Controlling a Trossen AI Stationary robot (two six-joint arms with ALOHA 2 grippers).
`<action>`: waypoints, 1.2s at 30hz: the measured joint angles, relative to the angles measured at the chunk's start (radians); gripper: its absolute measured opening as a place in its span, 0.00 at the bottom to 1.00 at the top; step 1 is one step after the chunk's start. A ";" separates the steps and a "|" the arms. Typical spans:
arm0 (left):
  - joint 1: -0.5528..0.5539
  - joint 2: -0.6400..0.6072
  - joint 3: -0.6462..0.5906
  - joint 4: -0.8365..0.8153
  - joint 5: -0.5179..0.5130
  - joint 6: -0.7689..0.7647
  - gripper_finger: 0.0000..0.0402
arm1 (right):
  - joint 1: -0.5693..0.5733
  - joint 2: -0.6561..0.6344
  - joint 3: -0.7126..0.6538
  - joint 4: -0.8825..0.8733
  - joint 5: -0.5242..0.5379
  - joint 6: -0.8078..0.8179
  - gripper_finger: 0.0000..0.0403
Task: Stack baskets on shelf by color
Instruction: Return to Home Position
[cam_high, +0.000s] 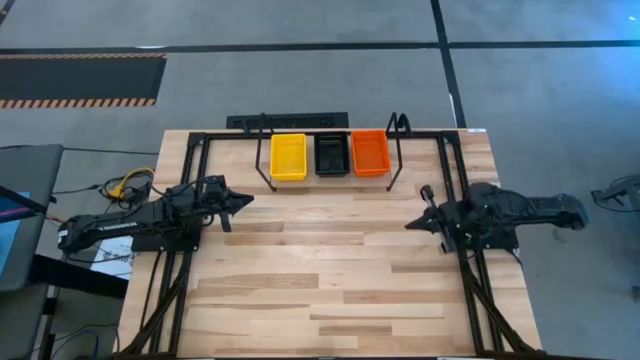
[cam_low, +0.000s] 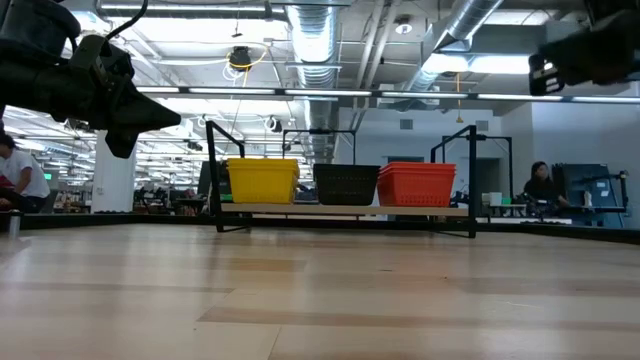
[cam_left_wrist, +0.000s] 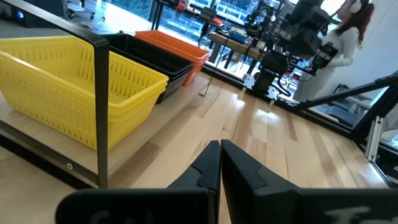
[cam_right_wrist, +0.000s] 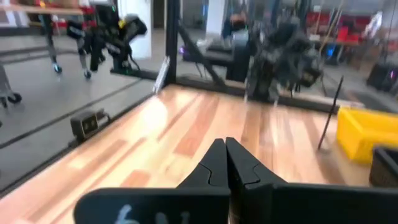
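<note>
From above you can't count the layers in the yellow stack (cam_high: 288, 157), the black stack (cam_high: 332, 154) or the orange stack (cam_high: 369, 152) — each reads as one basket. In your right wrist view the edge cuts off the yellow stack, and the left arm (cam_right_wrist: 280, 53) across the table is a blur.

The left arm (cam_high: 140, 222) reaches in over the table's (cam_high: 330, 300) left edge, left gripper (cam_high: 243, 201) closed; the right arm (cam_high: 510, 212) mirrors it over the right edge, right gripper (cam_high: 412, 224) closed.
</note>
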 joint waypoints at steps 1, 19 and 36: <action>0.000 0.000 0.000 0.000 0.000 0.000 0.00 | 0.006 -0.001 0.000 0.014 0.001 -0.003 0.00; 0.000 0.000 0.000 0.000 0.000 0.000 0.00 | 0.031 -0.008 -0.068 0.128 0.033 -0.039 0.00; 0.000 0.000 0.000 -0.001 0.000 0.000 0.00 | -0.090 -0.139 -0.176 0.159 0.118 -0.069 0.00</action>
